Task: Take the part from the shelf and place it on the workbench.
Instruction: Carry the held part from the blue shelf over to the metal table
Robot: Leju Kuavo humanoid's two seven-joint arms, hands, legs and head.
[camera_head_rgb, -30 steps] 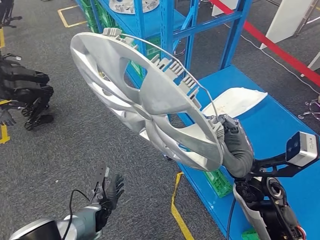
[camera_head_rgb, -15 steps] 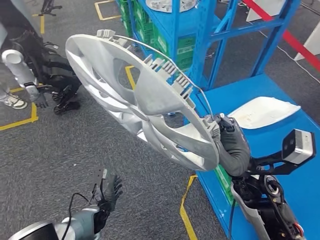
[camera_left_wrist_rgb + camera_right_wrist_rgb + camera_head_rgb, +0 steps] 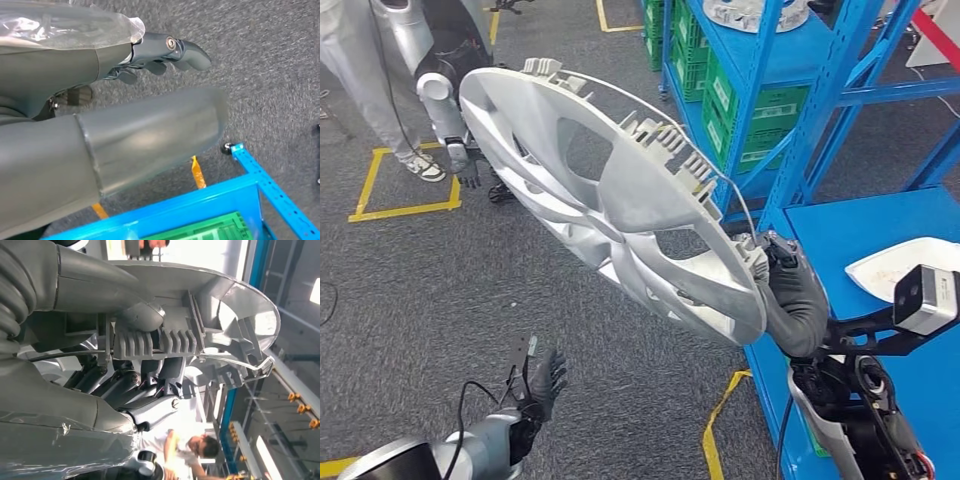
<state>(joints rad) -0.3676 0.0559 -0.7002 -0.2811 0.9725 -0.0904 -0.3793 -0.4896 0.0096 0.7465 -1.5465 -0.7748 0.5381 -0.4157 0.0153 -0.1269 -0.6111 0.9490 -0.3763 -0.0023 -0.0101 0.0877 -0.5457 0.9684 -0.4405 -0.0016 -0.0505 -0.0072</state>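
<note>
Grey carpet; wheel cover [image 3: 614, 200] hides right hand [image 3: 780, 275] fingers

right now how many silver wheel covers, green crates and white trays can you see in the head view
large silver plastic wheel cover held by the right hand, plus another on the blue shelf: 2
green plastic crates under the blue shelf: at least 3, partly hidden
flat white tray on the blue shelf: 1
total: at least 6
</note>
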